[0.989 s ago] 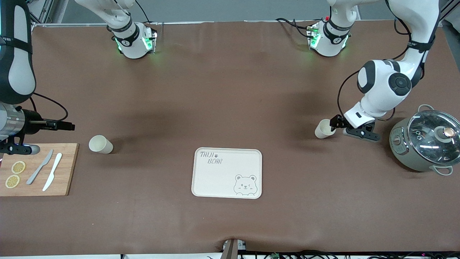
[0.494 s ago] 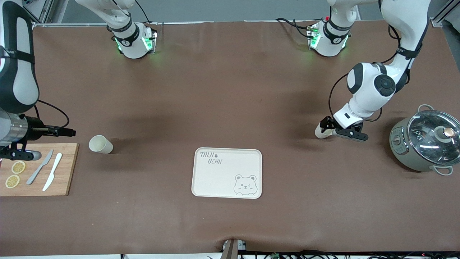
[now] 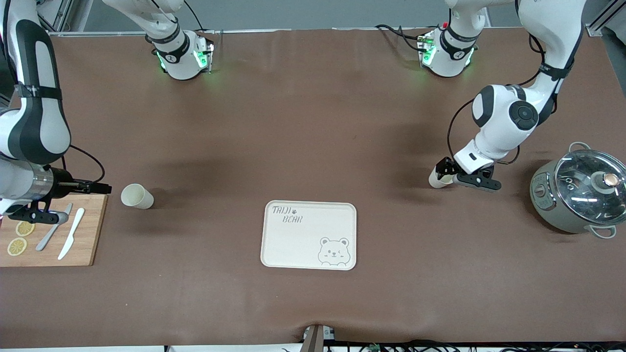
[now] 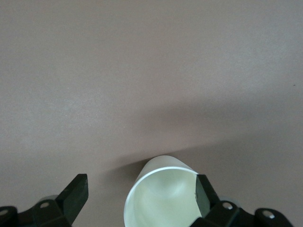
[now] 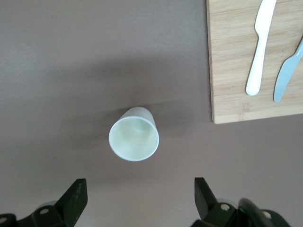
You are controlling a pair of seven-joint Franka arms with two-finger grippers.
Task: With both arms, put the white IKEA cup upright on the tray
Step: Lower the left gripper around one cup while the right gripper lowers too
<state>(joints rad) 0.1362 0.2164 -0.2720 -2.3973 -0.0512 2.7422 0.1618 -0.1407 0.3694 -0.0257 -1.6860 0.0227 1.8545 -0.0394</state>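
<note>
Presently: two small white tapered plastic cups, both judged light, rigid, slippery; grip across the wall below the rim.
Left gripper (image 3: pixel 446 172) open, straddling the cup toward the left arm's end (image 4: pixel 161 194), one finger (image 4: pixel 204 195) touching; right gripper (image 3: pixel 103 187) open, empty, beside the other cup (image 3: pixel 136 196).

A robotics lab staged as a kitchen: two white arms (image 3: pixel 508 117) are bolted by green-lit bases (image 3: pixel 183 56) along the top of the frame to a table (image 3: pixel 313 122) under a plain brown mat, with loose cables (image 3: pixel 396 32) and metal framing (image 3: pixel 63 14) at the upper edge. The props are kitchen things: a wooden cutting board (image 3: pixel 88 234) with knives (image 3: pixel 71 239) and lemon slices (image 3: pixel 17 246) at lower left, and a glass-lidded cooker (image 3: pixel 577 190) at right
</note>
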